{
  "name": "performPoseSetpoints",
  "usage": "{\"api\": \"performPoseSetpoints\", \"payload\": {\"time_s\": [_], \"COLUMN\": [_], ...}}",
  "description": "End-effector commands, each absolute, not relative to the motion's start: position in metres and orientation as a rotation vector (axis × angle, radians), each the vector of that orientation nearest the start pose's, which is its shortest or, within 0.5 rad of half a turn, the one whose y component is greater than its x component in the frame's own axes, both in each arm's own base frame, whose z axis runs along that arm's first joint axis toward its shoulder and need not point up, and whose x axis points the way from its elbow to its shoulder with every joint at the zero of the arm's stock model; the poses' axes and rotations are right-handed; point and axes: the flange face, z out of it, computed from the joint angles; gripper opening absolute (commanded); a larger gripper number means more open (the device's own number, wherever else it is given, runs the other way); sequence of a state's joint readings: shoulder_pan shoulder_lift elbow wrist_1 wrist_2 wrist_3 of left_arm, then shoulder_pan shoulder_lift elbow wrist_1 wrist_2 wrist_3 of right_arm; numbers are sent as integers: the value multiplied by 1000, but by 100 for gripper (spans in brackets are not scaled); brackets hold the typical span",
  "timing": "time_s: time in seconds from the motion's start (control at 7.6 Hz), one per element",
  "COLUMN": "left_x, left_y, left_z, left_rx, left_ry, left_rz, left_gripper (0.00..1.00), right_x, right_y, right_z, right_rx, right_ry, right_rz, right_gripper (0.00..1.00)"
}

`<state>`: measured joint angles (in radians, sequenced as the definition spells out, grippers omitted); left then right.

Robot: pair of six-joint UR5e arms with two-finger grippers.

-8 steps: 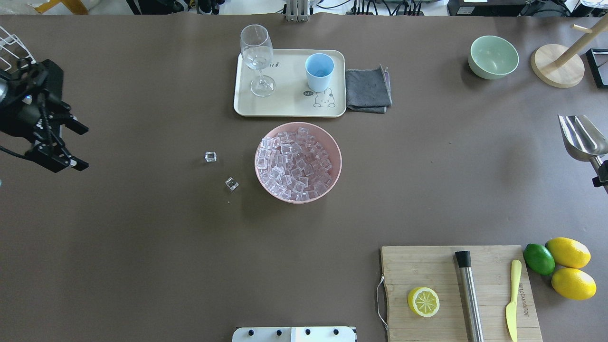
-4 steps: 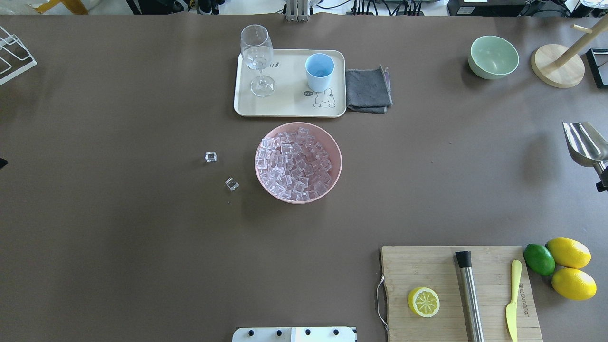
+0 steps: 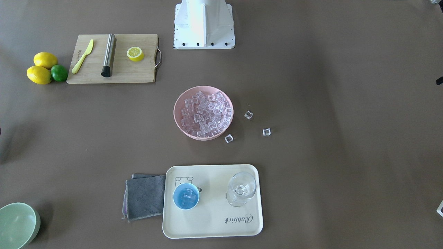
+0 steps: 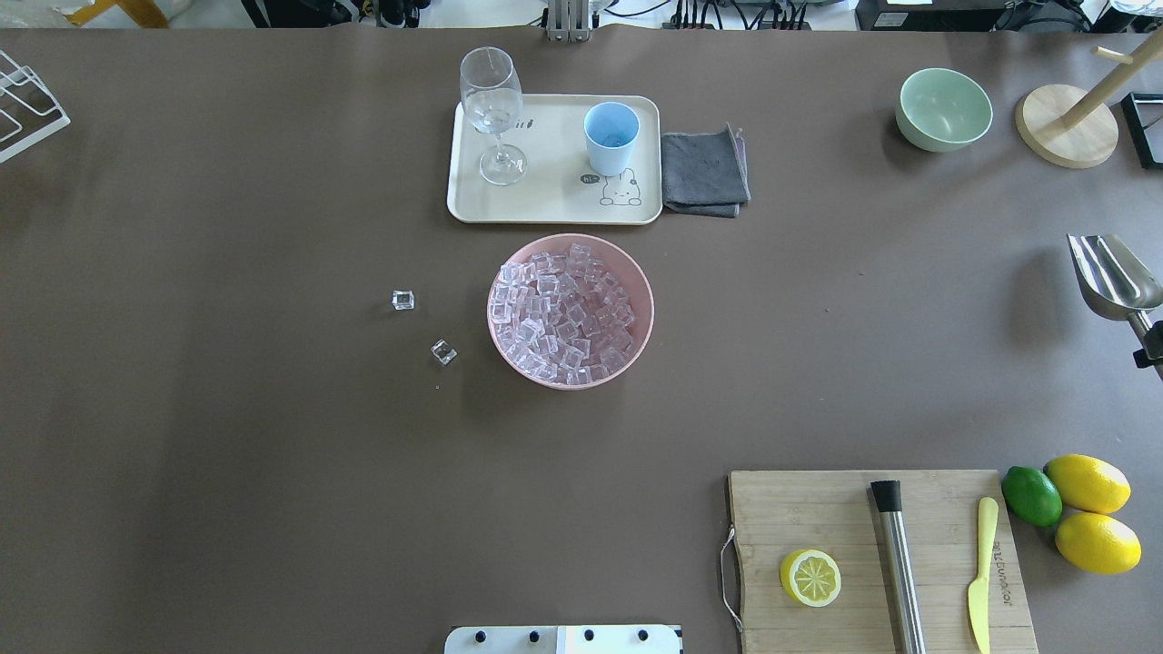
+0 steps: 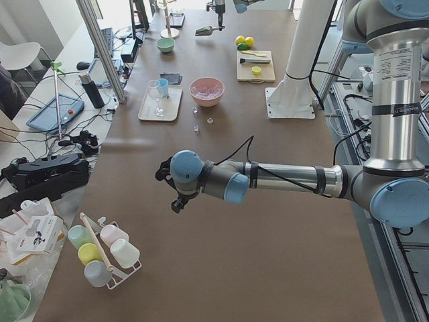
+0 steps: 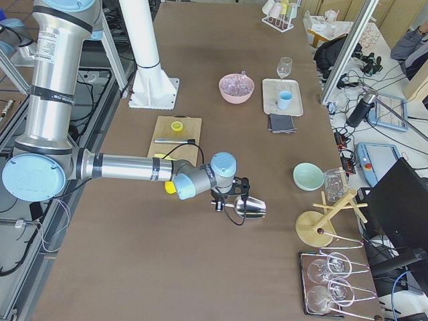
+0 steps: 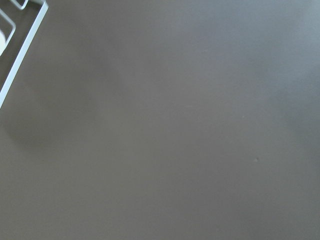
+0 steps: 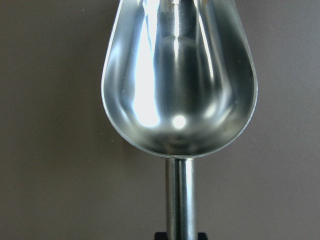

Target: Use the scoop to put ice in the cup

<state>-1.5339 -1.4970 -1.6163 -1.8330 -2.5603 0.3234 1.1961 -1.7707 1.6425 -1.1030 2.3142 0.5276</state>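
Observation:
The steel scoop point(image 4: 1113, 277) hangs over the table's right edge, its handle held in my right gripper point(image 4: 1152, 345), which is shut on it. In the right wrist view the scoop's bowl point(image 8: 180, 85) is empty. The ice point(image 4: 563, 313) fills a pink bowl point(image 4: 641, 277) at the table's middle. Three loose cubes lie beside it point(image 3: 248, 114). The light-blue cup point(image 4: 611, 136) stands on the cream tray point(image 4: 554, 204) and has some ice inside point(image 3: 187, 195). My left gripper point(image 5: 169, 189) shows only in the exterior left view, far from the bowl, and it is open.
A wine glass point(image 4: 492, 109) stands on the tray, with a grey cloth point(image 4: 704, 171) beside it. A green bowl point(image 4: 943, 109) and a wooden stand point(image 4: 1068, 123) are at the back right. A cutting board point(image 4: 845, 527) with a steel cylinder, a knife and a lemon half is at the front right.
My left gripper has moved left out of the overhead view. The scoop has shifted only slightly at the right edge. The bowl, cup and loose cubes are unmoved.

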Motion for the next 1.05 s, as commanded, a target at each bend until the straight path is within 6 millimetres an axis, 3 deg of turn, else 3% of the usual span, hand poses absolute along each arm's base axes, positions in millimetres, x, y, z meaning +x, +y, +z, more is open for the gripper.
{"api": "performPoseSetpoints", "payload": {"time_s": [0.0, 0.13, 0.26, 0.39, 0.53, 0.66, 0.92], "left_x": [-43, -45, -57, -68, -73, -81, -81], "left_y": [-466, -466, -462, -460, -458, -452, -452], "left_z": [685, 682, 687, 667, 631, 612, 604], "left_rx": [261, 261, 175, 118, 87, 38, 31], "left_ry": [961, 961, 973, 968, 854, 731, 729], "left_rz": [370, 355, 228, 157, 157, 155, 154], "left_gripper": [99, 99, 99, 99, 99, 99, 99], "right_x": [-95, -93, -92, -86, -61, -31, 30], "right_y": [-416, -415, -411, -401, -393, -394, -395], "right_z": [664, 661, 659, 650, 645, 639, 627], "right_rx": [-46, -40, -44, -53, -39, -42, -58], "right_ry": [-823, -826, -837, -875, -863, -848, -835], "right_rz": [20, 14, 10, -17, -52, -94, -157], "right_gripper": [69, 100, 100, 100, 100, 100, 100]}}
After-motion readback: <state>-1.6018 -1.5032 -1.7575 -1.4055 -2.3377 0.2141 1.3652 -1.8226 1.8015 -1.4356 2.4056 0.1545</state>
